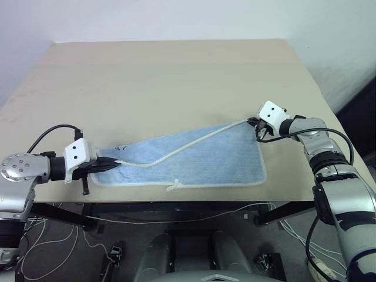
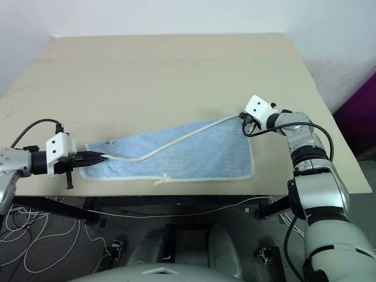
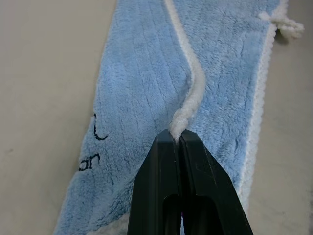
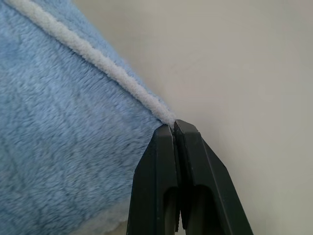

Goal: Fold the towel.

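Both pincers, left (image 3: 178, 139) and right (image 4: 173, 128), clamp the towel (image 1: 200, 158); its black lettering is unreadable.

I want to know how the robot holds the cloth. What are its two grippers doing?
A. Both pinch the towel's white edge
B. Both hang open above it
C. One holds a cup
A: the left gripper and the right gripper are each shut on the white edging of the towel.

Fluffy terry towel (image 1: 200, 158); matt table (image 1: 176, 76)
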